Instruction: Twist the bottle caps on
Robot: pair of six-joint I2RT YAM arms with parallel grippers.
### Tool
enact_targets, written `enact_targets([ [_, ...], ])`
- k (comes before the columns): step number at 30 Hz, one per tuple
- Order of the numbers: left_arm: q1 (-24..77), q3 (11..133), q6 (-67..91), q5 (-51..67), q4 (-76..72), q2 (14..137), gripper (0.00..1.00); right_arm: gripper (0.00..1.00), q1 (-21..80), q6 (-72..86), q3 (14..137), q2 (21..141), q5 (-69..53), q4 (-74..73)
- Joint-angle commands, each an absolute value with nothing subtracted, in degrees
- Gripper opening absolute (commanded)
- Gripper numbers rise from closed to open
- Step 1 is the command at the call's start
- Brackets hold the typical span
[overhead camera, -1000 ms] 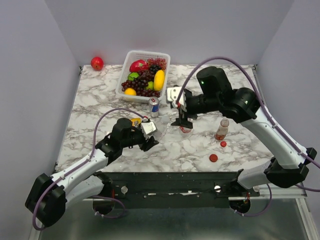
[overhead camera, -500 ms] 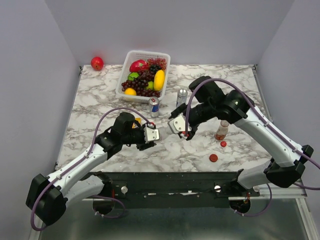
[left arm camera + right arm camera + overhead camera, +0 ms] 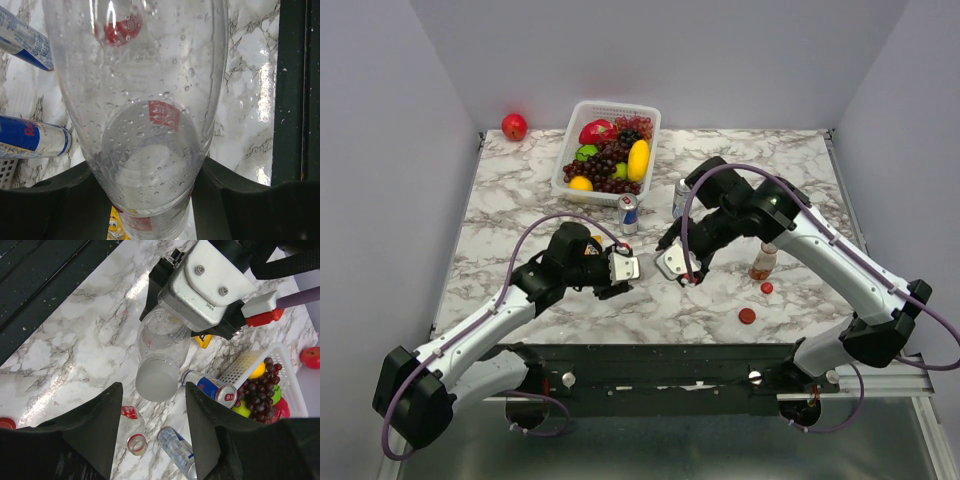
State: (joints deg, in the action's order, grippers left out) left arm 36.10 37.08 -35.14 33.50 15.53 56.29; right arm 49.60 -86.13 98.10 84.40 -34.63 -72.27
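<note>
My left gripper point(image 3: 620, 268) is shut on the tall colourless bottle point(image 3: 150, 115), holding it off the table and tilted toward the right arm. In the right wrist view the bottle point(image 3: 165, 340) points at the camera, with a whitish cap point(image 3: 157, 381) on its mouth. My right gripper point(image 3: 680, 266) is open; the cap shows between its fingertips point(image 3: 117, 390), a little beyond them. A short red-labelled bottle point(image 3: 131, 432) with an open mouth stands below. Another short bottle point(image 3: 763, 260) stands to the right. Two red caps point(image 3: 766, 288) point(image 3: 747, 316) lie near it.
Two silver-blue soda cans point(image 3: 629, 212) point(image 3: 681, 197) stand behind the grippers. A white basket point(image 3: 572, 158) of fruit is at the back left. A red apple point(image 3: 514, 126) lies at the far back left corner. A yellow packet point(image 3: 592, 241) shows by the left gripper.
My right arm has swung down and left from over the short bottle to face the tall bottle's mouth. My left gripper has turned the bottle toward it.
</note>
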Motion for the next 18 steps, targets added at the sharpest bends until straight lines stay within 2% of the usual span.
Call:
enact_targets([
  [1, 36.1, 39.5, -34.8, 35.8, 14.6, 56.4, 0.0, 0.57, 50.1, -88.8, 99.8, 85.7, -36.8, -74.1],
  [12, 36.1, 39.7, -33.2, 34.8, 13.2, 57.2, 0.0, 0.38, 50.1, -83.6, 100.8, 86.9, -35.7, -73.0],
  [13, 36.0, 39.6, -32.7, 33.5, 12.1, 57.2, 0.0, 0.34, 50.1, -80.5, 101.1, 87.3, -35.3, -72.7],
  [18, 36.1, 37.1, -26.2, 23.8, 2.8, 54.4, 0.0, 0.3, 49.7, -67.3, 105.4, 91.3, -33.0, -71.7],
])
